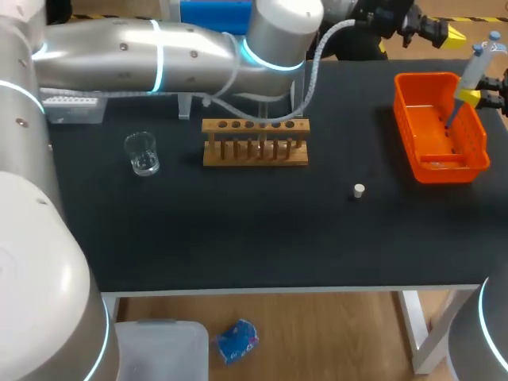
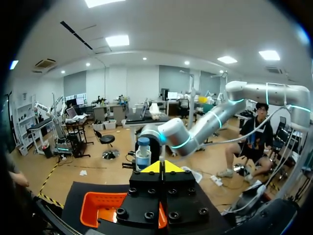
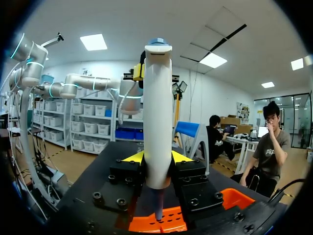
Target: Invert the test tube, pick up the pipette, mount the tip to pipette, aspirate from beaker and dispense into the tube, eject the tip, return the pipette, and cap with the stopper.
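Two arms meet at the table's far right corner. The right gripper [image 3: 156, 159] pinches the white pipette [image 3: 157, 107] upright between both yellow tips, with the pipette's narrow end over the orange basket [image 1: 406, 111]. The left gripper [image 2: 164, 166], just beyond the basket, has its tips pressed together. A wooden rack [image 1: 255, 143], a glass beaker [image 1: 142, 154] and a white stopper [image 1: 359, 190] stand apart on the black table [image 1: 238, 230].
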Controlling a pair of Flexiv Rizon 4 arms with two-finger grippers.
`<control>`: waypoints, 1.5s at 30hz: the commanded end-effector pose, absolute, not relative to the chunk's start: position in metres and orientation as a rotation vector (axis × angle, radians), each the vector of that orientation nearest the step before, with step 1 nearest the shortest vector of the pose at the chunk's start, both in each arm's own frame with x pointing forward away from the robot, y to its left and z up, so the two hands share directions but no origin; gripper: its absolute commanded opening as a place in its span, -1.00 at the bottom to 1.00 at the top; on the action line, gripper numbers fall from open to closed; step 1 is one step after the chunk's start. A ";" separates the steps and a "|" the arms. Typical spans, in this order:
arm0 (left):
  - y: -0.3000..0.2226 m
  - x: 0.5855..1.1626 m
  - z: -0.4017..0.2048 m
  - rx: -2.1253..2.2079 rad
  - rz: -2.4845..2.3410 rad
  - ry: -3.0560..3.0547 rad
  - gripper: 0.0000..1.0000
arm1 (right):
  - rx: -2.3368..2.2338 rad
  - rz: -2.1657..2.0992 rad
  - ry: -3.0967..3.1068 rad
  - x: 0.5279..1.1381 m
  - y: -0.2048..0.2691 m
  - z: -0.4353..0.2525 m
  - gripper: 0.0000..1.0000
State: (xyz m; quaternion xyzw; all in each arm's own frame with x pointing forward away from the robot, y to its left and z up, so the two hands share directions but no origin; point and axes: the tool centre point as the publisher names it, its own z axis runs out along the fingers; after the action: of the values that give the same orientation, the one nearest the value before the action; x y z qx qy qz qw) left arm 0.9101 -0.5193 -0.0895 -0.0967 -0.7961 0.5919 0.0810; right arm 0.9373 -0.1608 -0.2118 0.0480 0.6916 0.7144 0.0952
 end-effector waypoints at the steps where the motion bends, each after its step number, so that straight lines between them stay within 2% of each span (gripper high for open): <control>1: -0.492 0.889 -0.086 -0.251 1.803 -2.398 1.00 | 0.138 2.119 2.052 0.938 -0.162 -0.212 -1.00; 13: -0.438 0.850 -0.109 -0.196 1.920 -2.375 1.00 | 0.138 2.119 2.052 0.938 -0.162 -0.212 -1.00; 32: -0.438 0.851 -0.110 -0.211 1.914 -2.370 1.00 | 0.138 2.119 2.052 0.938 -0.162 -0.212 -1.00; 45: -0.368 0.839 -0.122 -0.196 1.977 -2.380 1.00 | 0.138 2.119 2.052 0.938 -0.162 -0.212 -1.00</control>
State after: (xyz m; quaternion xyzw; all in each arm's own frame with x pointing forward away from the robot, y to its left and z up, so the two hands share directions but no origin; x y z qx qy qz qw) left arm 0.8513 -0.3970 -0.1193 -0.0741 -0.7793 0.6213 0.0348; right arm 0.9373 -0.1608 -0.2118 0.0480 0.6916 0.7144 0.0951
